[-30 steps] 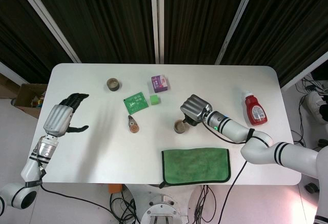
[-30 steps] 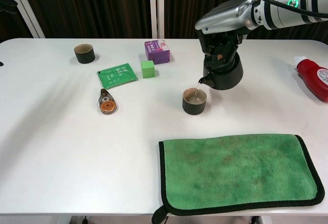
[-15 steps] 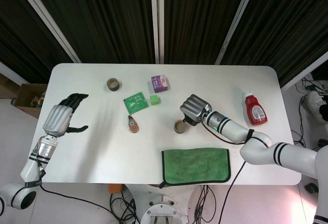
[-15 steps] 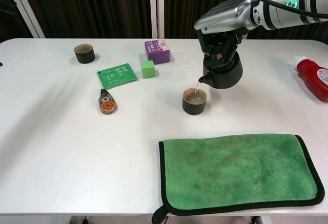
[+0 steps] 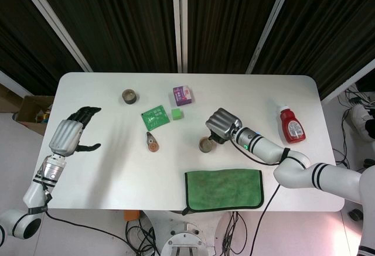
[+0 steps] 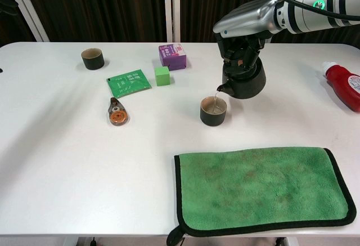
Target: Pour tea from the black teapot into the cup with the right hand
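Looking down from the head view, the right hand (image 5: 221, 124) sits over the black teapot, which it hides almost wholly, just beside the dark cup (image 5: 205, 144) near the middle of the white table (image 5: 105, 168). The left hand (image 5: 72, 133) hangs just inside the table's left edge, holding nothing, its fingers apart and loosely curved. Farther back lie a second dark cup (image 5: 129, 96), a purple box (image 5: 183, 95), a small green cube (image 5: 176, 113) and a flat green packet (image 5: 154, 117), with a small brown tool (image 5: 152, 142) in front of the packet. A red sauce bottle (image 5: 291, 123) lies on its side to the right, and a green cloth (image 5: 224, 188) is spread at the near edge. In the chest view, the right hand (image 6: 242, 37) grips the black teapot (image 6: 243, 80) from above, fingers closed about its top, the pot lifted off the table and tipped so its spout points down toward the cup (image 6: 214, 111). A thin stream runs from the spout into the cup, which stands upright and shows pale liquid inside. The left hand does not show here.
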Controlling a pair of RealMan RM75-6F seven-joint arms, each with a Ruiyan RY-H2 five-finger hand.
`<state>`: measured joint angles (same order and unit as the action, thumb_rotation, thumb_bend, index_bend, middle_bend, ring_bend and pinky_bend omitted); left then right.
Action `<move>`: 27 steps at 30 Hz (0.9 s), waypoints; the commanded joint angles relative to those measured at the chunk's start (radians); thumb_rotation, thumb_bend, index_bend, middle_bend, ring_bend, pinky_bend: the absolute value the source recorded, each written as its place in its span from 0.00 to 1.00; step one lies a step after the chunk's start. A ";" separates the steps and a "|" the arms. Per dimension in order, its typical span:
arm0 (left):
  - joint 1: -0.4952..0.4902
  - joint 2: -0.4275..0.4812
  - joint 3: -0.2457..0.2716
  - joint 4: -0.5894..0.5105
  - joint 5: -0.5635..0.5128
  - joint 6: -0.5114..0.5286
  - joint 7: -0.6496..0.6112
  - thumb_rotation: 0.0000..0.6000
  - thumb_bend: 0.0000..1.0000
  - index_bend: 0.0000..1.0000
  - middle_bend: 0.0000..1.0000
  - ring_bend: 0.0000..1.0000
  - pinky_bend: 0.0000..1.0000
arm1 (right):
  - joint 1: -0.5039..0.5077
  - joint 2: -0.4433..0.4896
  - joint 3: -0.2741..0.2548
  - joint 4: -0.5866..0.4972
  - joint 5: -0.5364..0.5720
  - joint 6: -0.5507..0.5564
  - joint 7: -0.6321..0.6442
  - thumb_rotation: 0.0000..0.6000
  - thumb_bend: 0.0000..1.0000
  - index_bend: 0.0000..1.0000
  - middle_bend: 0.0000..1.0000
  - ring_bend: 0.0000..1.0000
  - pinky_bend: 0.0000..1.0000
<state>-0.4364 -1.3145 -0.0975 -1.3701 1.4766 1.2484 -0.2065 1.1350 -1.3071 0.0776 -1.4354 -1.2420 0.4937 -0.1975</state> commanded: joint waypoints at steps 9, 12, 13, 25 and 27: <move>0.002 0.001 0.001 0.000 -0.001 0.001 -0.005 1.00 0.00 0.14 0.14 0.11 0.27 | -0.011 0.011 0.033 -0.026 0.004 0.005 0.093 0.94 0.73 1.00 1.00 0.90 0.60; 0.002 0.000 0.001 0.003 0.000 0.002 -0.008 1.00 0.00 0.14 0.14 0.12 0.27 | -0.023 0.018 0.049 -0.040 0.006 0.009 0.148 0.94 0.73 1.00 1.00 0.90 0.60; 0.002 0.000 0.001 0.003 0.000 0.002 -0.008 1.00 0.00 0.14 0.14 0.11 0.27 | -0.028 0.021 0.055 -0.045 0.007 0.008 0.171 0.94 0.73 1.00 1.00 0.90 0.60; 0.004 -0.004 0.004 0.007 0.002 0.003 -0.011 1.00 0.00 0.14 0.14 0.11 0.27 | -0.124 0.070 0.091 -0.060 -0.104 0.123 0.429 0.94 0.74 1.00 1.00 0.90 0.60; 0.004 -0.005 0.004 0.008 0.002 0.003 -0.010 1.00 0.00 0.14 0.14 0.11 0.27 | -0.144 0.086 0.084 -0.060 -0.123 0.133 0.487 0.94 0.75 1.00 1.00 0.90 0.60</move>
<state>-0.4323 -1.3199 -0.0930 -1.3619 1.4789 1.2513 -0.2161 1.0204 -1.2417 0.1639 -1.4942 -1.3364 0.6029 0.2339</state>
